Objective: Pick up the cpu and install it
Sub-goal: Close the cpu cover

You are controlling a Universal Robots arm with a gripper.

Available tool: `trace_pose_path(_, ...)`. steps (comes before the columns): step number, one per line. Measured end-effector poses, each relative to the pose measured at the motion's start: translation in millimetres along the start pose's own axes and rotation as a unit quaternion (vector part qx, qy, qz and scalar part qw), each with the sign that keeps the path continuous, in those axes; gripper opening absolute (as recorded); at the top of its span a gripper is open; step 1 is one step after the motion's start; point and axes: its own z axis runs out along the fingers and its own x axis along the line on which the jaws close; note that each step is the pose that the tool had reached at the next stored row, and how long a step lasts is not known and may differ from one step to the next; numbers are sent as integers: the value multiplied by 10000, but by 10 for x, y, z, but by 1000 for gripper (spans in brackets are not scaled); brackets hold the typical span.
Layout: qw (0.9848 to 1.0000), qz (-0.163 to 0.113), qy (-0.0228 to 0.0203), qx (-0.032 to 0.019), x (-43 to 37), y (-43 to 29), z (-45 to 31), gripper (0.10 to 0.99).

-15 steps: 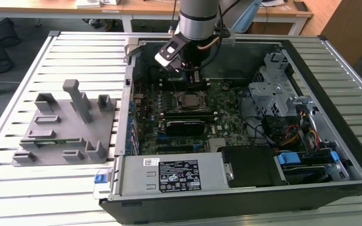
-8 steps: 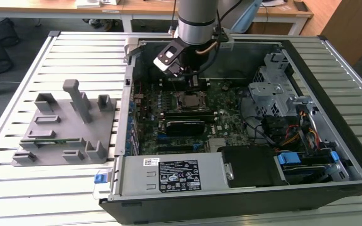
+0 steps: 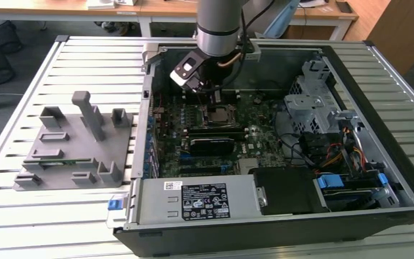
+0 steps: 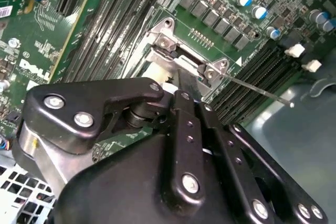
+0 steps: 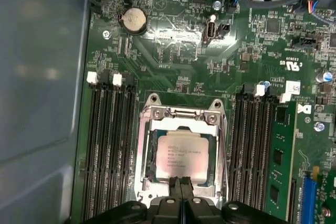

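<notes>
The cpu [image 5: 181, 156], a silver-topped square chip, lies flat inside the metal socket frame [image 5: 181, 113] on the green motherboard. In the exterior view the cpu [image 3: 222, 114] sits in the middle of the open computer case. My gripper [image 5: 181, 181] hangs just over the chip's near edge, its two black fingers pressed together with nothing between them. In the second wrist view the gripper [image 4: 184, 77] points down at the socket frame [image 4: 168, 40], and the chip is hidden behind the fingers. In the exterior view the gripper [image 3: 208, 93] is directly above the socket.
Black memory slots [image 5: 107, 145] flank the socket, and a green memory stick [image 5: 278, 161] stands in one. The case wall [image 5: 37, 77] is close by. A grey fixture [image 3: 74, 145] sits on the slatted table at the exterior view's left. A power supply [image 3: 192, 199] and drive cage [image 3: 315, 102] crowd the case.
</notes>
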Motion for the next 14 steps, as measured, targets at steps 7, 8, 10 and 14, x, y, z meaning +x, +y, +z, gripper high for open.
trace_pose_path(7,10000,0,-1,-16,3,-30,94,106)
trace_pose_path(8,10000,0,-1,-16,3,-31,107,106)
trace_pose_path(10,10000,-1,-2,-15,3,-32,129,106)
trace_pose_path(14,10000,0,-5,-13,3,-34,154,106)
